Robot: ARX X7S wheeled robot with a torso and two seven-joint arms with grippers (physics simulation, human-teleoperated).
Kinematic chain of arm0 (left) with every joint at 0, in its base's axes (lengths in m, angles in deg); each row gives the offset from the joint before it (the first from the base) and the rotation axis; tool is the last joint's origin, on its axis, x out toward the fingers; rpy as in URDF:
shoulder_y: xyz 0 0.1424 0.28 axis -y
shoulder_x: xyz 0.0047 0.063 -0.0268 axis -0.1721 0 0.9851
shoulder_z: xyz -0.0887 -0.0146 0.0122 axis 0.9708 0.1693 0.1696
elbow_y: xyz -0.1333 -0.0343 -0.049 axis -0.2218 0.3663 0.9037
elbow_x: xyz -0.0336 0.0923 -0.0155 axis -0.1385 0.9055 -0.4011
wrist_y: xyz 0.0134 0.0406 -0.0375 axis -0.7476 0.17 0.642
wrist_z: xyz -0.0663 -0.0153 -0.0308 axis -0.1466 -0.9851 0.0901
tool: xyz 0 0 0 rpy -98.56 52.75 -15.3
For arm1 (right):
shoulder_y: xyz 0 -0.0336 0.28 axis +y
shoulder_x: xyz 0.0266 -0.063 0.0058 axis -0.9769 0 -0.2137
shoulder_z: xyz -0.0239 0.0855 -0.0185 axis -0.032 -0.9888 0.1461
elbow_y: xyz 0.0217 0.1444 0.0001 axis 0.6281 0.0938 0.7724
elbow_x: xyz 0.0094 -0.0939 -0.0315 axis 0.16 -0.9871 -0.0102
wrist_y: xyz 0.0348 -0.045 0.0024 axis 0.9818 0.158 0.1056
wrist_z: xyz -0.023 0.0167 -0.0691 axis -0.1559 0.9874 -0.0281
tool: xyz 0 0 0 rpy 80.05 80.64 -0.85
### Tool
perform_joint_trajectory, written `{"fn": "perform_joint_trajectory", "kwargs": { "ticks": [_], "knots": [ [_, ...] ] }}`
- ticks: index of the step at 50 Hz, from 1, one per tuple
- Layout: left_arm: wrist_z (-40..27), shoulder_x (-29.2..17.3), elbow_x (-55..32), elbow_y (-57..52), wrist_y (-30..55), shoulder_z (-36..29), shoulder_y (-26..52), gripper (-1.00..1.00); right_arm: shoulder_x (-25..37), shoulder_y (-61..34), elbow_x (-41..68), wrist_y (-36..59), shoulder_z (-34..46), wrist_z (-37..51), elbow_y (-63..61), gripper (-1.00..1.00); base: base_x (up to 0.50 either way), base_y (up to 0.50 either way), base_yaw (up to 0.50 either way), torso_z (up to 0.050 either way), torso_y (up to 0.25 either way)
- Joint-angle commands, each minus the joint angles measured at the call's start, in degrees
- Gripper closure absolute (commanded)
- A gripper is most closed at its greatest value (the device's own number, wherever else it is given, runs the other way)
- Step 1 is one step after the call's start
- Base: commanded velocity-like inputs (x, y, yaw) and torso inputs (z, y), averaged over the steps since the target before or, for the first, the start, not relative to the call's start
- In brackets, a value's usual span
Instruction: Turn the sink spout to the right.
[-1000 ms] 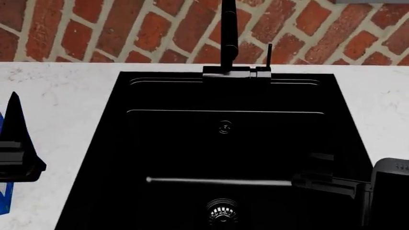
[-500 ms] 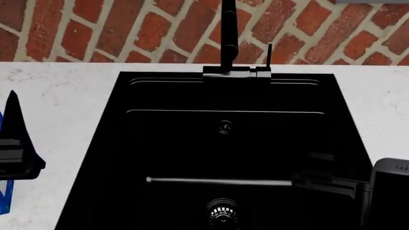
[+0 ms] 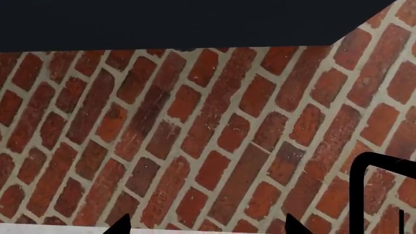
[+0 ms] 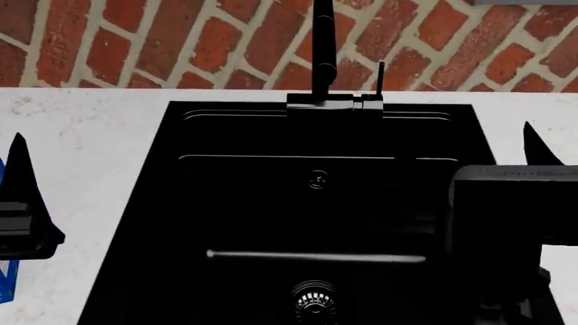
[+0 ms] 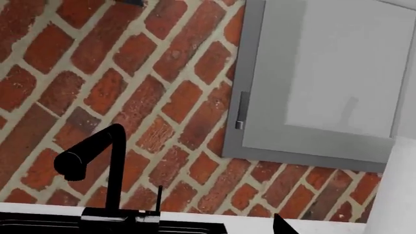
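The brick wall (image 4: 181, 40) rises behind the white bench (image 4: 81, 156). The sink (image 4: 253, 203) is sunk into the bench, its drain strainer (image 4: 315, 298) near the front edge. The sink spout (image 4: 323, 54) stands at the sink's back rim, lever rod (image 4: 380, 80) just beside it. The right tool (image 4: 532, 203) hovers over the sink's right side, the left tool (image 4: 23, 217) well left of the sink; I cannot tell how far open either is, and neither touches anything.

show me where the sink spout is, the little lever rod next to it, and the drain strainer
sink spout (image 5: 117, 170): right wrist view, on the straight riser below the bend.
lever rod (image 4: 381, 78): head view, on the thin upright rod right of the spout.
drain strainer (image 4: 315, 298): head view, on the round metal grate in the basin floor.
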Motion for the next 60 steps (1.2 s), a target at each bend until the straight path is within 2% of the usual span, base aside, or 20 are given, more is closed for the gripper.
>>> {"fn": "perform_joint_trajectory", "kwargs": {
  "ticks": [1, 4, 17, 38, 60],
  "knots": [
    [-0.1, -0.4, 0.5, 0.3, -0.4, -0.9, -0.1, -1.00, -2.0, -6.4, 0.3, 3.1, 4.9, 0.2, 2.9, -1.00, 0.00, 0.00, 0.00, 0.000, 0.000],
    [0.0, 0.4, -2.0, 0.0, 0.5, 0.6, 0.3, -1.00, -2.7, -7.4, 0.7, 3.3, 5.8, -0.1, 3.4, -1.00, 0.00, 0.00, 0.00, 0.000, 0.000],
    [-0.1, -0.1, -0.8, 0.8, -0.6, -0.6, 0.1, -1.00, -6.7, -10.7, 3.4, 5.4, 7.5, -0.3, 2.6, -1.00, 0.00, 0.00, 0.00, 0.000, 0.000],
    [-0.4, -0.8, -0.2, 0.9, -0.7, -2.1, 0.2, -1.00, -6.7, -12.1, 3.9, 5.0, 8.6, -0.3, 4.1, -1.00, 0.00, 0.00, 0.00, 0.000, 0.000],
    [-1.6, -1.3, 0.1, 0.6, -0.3, -2.4, 0.2, -1.00, -9.6, -12.6, 0.9, -11.9, 11.7, -3.0, 20.8, -1.00, 0.00, 0.00, 0.00, 0.000, 0.000]
  ]
}}
